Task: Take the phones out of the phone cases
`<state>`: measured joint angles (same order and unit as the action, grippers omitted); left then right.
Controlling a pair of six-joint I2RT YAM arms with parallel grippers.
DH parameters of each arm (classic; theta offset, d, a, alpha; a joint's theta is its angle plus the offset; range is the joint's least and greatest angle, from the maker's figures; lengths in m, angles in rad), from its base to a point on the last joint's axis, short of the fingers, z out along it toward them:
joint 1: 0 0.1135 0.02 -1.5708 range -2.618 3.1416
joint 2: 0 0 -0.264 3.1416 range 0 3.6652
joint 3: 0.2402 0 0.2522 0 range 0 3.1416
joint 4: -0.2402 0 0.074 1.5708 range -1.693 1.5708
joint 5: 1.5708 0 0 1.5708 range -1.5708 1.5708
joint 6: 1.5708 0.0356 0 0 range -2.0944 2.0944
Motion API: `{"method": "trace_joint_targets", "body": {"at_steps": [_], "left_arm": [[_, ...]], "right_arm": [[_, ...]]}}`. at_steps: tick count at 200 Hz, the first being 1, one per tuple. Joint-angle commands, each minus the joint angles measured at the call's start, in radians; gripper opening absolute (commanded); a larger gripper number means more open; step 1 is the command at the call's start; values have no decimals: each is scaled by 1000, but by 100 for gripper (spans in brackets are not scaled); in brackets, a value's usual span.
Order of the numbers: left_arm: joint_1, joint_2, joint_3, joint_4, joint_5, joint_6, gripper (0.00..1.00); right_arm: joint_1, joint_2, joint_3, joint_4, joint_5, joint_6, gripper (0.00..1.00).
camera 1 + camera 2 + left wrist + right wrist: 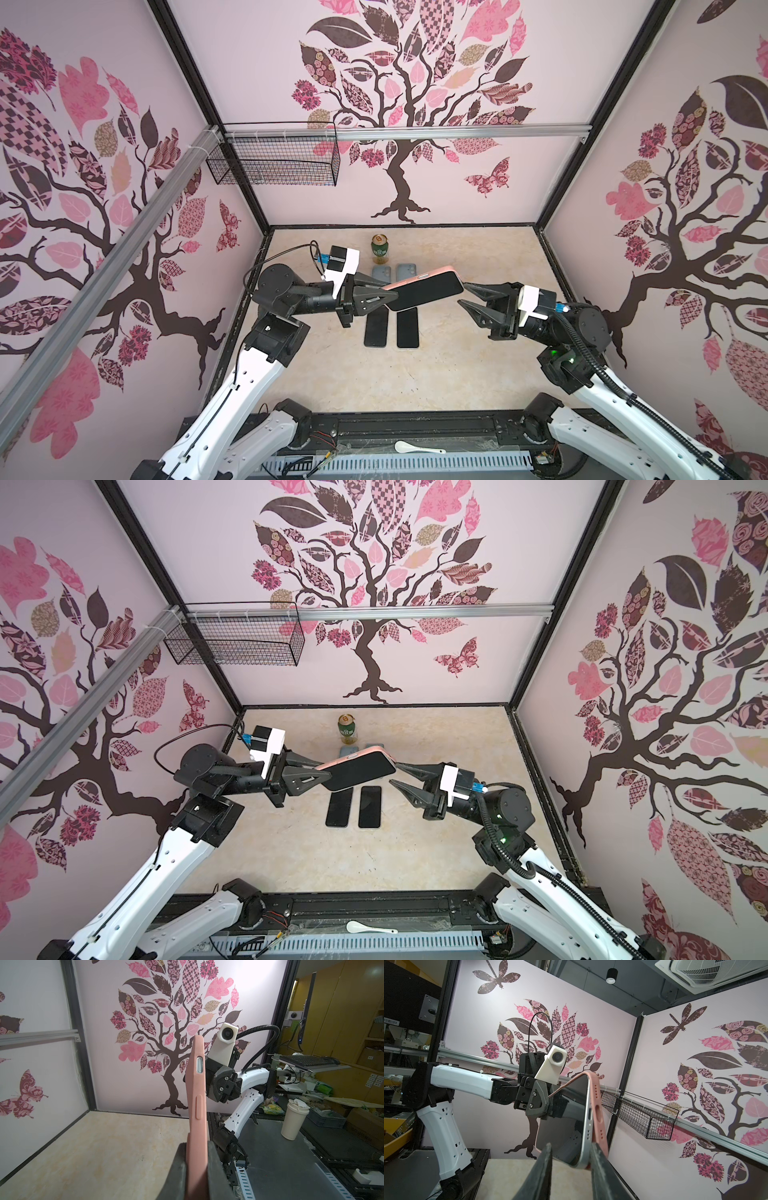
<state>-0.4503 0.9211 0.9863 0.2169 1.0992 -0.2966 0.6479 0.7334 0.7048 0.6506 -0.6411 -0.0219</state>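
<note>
The left gripper (394,296) is clamped on the left end of the pink phone case (409,279), holding it tilted in the air above the table (478,365). The phone (428,293) sits in the case, but at the right end the case lip stands clear of the phone's silver edge. The right gripper (462,295) has its jaws parted around that corner. No finger is wedged between phone and case. Two dark phones (376,328) lie below, and a can (379,248) stands farther back.

Black-screened phone (428,293) aloft, tilted, one end partly out of pink case (405,281).
</note>
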Motion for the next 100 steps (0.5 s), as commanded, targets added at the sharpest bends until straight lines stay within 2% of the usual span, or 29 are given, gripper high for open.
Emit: {"method": "trace_joint_targets", "body": {"at_steps": [1,63,80,100], "left_arm": [[-20,5,25,49,54,-9,0],[-25,3,23,32,41,4,0],[-25,-1,1,72,1,-26,0],[-28,-3,-47,221,-72,-130,0]], "right_arm": [[30,37,38,-52,-63,13,34],[67,66,52,-23,-79,28,33],[75,79,44,89,-110,114,33],[105,116,32,275,-89,243,33]]}}
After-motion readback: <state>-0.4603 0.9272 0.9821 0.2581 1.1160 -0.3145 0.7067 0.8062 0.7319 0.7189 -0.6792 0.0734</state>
